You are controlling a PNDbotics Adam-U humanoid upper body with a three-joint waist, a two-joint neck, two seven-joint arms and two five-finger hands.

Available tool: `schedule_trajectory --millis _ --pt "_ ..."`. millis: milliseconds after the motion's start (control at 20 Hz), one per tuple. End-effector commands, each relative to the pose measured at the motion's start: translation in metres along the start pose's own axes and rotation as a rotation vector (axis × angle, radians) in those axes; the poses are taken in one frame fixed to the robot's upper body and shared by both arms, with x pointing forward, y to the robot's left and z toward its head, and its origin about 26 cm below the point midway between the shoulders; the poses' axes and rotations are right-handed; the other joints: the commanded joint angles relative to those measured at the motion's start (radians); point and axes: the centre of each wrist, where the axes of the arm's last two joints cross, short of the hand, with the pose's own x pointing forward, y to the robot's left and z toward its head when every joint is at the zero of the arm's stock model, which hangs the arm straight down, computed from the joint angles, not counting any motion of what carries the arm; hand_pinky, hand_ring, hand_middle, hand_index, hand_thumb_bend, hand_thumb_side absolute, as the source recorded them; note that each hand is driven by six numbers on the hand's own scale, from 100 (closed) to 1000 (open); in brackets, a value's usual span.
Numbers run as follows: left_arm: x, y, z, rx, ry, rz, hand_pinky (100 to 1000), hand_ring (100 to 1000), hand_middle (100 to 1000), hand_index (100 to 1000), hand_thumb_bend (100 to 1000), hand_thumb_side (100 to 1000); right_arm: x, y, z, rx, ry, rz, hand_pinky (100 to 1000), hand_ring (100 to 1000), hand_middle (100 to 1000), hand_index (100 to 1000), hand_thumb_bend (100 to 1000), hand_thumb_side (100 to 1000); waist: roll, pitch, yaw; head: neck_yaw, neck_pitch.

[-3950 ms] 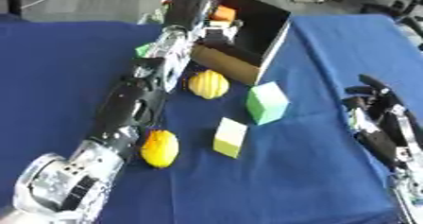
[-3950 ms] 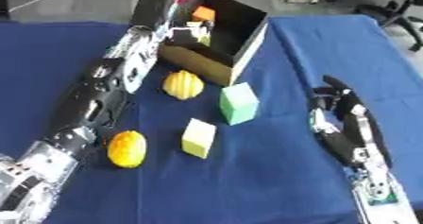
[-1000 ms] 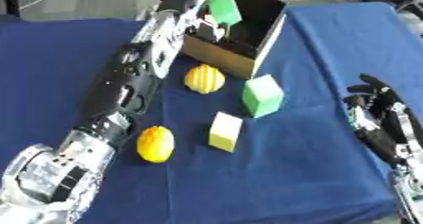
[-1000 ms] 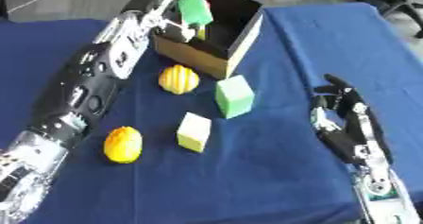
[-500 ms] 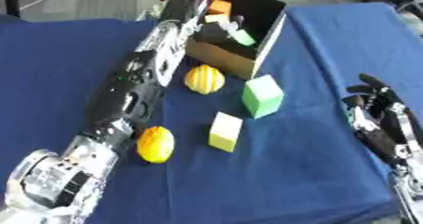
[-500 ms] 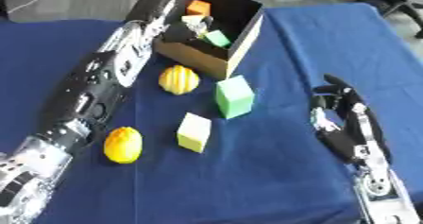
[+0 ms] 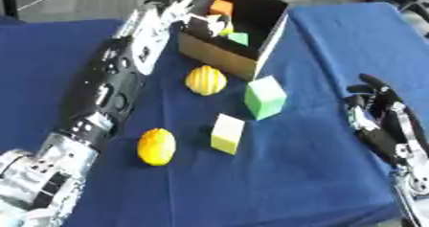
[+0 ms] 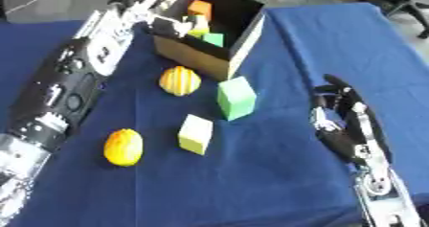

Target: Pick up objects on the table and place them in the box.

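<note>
The left hand [image 7: 199,24] is reaching in from 8 o'clock at the end of a long black and silver arm and is hanging over the near left corner of the box [image 7: 220,56]. Its fingers are too blurred against the box wall to judge, so I cannot tell whether they are spread or curled, or whether they are gripping anything. The right hand [image 8: 339,118] is lying idle at 3 o'clock, palm side up, with its fingers relaxed and apart, holding nothing.

The box is sitting at 12 o'clock on the blue table [image 7: 301,173], its brown outer wall facing the robot and its dark interior lying open. Inside it, an orange block [image 7: 220,6] is resting towards the far side, and a small green piece [image 7: 240,38] is lying nearer the front wall, just beside the left hand.

Outside the box, a striped yellow croissant [image 7: 205,80] is sitting just in front of the brown wall. A green cube [image 7: 265,97] is standing just to its right, near the box's front corner. A pale yellow block [image 7: 226,133] is standing towards 7 o'clock from the cube, apart from it. An orange-yellow fruit [image 7: 157,146] is lying at 8 o'clock, beside the left forearm.
</note>
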Motion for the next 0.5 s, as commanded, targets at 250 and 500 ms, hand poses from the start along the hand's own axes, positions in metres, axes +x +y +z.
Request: schedule_trajectory --millis 250,500 --pt "-0.012 0.024 0.022 -0.301 -0.104 -0.105 757 588 579 798 365 188 0.003 -0.01 -0.002 -0.012 -0.014 0.034 723 666 693 897 100 338 0.015 -0.039 0.003 -0.013 0.003" --pt "-0.016 -0.004 0.014 -0.437 -0.058 -0.099 758 609 597 809 372 206 0.003 -0.01 -0.002 -0.011 -0.015 0.031 723 666 693 897 100 336 0.009 -0.037 0.0 -0.011 0.004"
